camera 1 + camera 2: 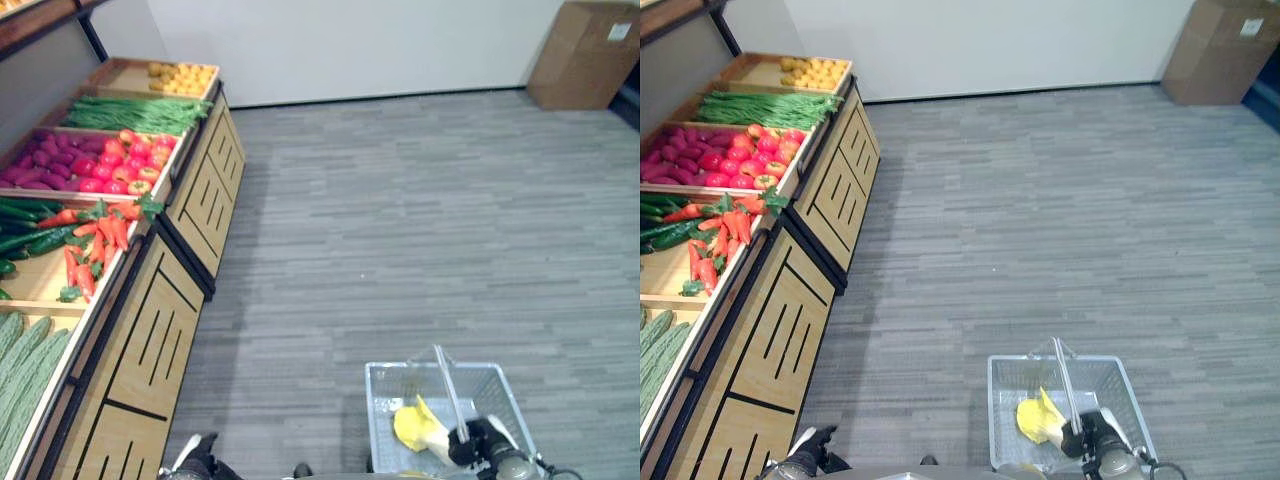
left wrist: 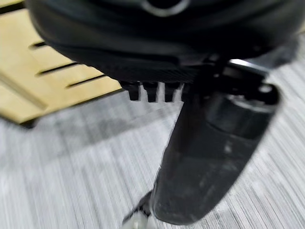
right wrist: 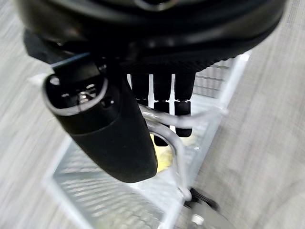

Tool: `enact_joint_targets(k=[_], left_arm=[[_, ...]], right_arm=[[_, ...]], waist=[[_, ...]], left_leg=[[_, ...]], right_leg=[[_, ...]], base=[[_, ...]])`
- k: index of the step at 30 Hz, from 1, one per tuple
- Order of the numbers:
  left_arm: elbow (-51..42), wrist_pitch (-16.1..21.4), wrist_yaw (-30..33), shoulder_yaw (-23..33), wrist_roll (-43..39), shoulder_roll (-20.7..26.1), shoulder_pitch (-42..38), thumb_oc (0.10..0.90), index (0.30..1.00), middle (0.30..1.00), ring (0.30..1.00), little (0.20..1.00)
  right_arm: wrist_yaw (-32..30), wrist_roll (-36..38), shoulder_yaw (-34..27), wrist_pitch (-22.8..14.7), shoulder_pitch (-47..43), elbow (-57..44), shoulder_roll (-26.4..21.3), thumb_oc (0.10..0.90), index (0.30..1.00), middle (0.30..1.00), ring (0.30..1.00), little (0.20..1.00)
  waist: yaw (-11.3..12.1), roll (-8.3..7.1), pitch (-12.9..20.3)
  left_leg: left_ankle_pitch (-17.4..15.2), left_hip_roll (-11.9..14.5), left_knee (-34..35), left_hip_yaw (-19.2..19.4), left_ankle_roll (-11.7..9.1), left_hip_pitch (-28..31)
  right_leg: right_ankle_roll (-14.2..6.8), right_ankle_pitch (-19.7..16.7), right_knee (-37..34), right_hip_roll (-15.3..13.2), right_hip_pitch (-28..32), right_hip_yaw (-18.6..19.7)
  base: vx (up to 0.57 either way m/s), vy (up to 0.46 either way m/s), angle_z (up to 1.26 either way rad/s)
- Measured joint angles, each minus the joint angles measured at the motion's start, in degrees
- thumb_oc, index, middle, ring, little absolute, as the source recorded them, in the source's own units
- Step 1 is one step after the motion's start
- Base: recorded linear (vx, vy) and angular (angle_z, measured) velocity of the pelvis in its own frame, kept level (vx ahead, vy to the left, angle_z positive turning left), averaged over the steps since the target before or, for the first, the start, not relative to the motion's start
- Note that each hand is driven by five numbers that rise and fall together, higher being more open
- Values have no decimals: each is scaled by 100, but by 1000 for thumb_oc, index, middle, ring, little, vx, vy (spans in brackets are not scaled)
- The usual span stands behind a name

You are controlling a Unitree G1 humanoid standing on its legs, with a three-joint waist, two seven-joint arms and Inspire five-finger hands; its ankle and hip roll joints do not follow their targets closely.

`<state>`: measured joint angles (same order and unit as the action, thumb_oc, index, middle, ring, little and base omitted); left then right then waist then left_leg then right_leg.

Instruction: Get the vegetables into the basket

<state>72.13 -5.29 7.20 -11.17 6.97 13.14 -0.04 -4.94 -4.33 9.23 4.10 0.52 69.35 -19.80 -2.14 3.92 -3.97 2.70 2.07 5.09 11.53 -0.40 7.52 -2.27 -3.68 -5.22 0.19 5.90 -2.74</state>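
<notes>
A clear wire basket hangs low over the grey floor, with one yellow vegetable lying in it. My right hand is shut on the basket's upright handle; in the right wrist view its fingers curl round the wire handle. To the left runs a wooden shelf with carrots, dark green cucumbers, red tomatoes, purple roots, green beans and pale green gourds. My left hand hangs low beside the shelf front, open and holding nothing.
The shelf's wooden cabinet front with black trim stands along the left. Yellow fruit fills the far bin. A cardboard box sits at the back right by the white wall. Grey floor stretches between shelf and box.
</notes>
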Motion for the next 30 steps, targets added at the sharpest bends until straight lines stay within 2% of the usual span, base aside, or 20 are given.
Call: enact_joint_targets(k=[3, 7, 16, 30], left_arm=[[113, -6, -3, -5, -31, -203, 193, 900, 1000, 1000, 1000, 1000], [312, -81, -2, 4, -32, -234, 326, 900, 1000, 1000, 1000, 1000], [308, -47, 4, 3, -32, -188, 219, 900, 1000, 1000, 1000, 1000], [326, -14, 4, -7, -33, -101, 90, 900, 1000, 1000, 1000, 1000]], right_arm=[[-18, 230, -122, 22, 6, 223, 151, 400, 300, 300, 300, 300], [-67, 301, -218, 25, 86, 241, 243, 400, 300, 300, 300, 300], [-141, 296, -213, 24, 96, 332, 226, 400, 300, 300, 300, 300], [-142, 292, -219, 25, -13, 337, 227, 400, 300, 300, 300, 300]], waist=[[64, 111, 2], [99, 106, 4], [131, -94, 41], [138, -156, 17]], left_leg=[[-117, -2, -1, -20, -72, 36], [-136, -2, -3, -21, -45, 52], [-181, -28, -83, -64, 21, 65], [-291, -130, -104, -76, 73, -70]], right_leg=[[-8, 67, 133, 9, -64, 64], [7, 266, 481, 22, -215, 88], [39, 605, 1027, 6, -421, 87], [-9, 654, 1150, -43, -620, 157]], base=[[14, 27, -8], [9, 12, -5], [4, 8, 0], [39, 105, -3]])
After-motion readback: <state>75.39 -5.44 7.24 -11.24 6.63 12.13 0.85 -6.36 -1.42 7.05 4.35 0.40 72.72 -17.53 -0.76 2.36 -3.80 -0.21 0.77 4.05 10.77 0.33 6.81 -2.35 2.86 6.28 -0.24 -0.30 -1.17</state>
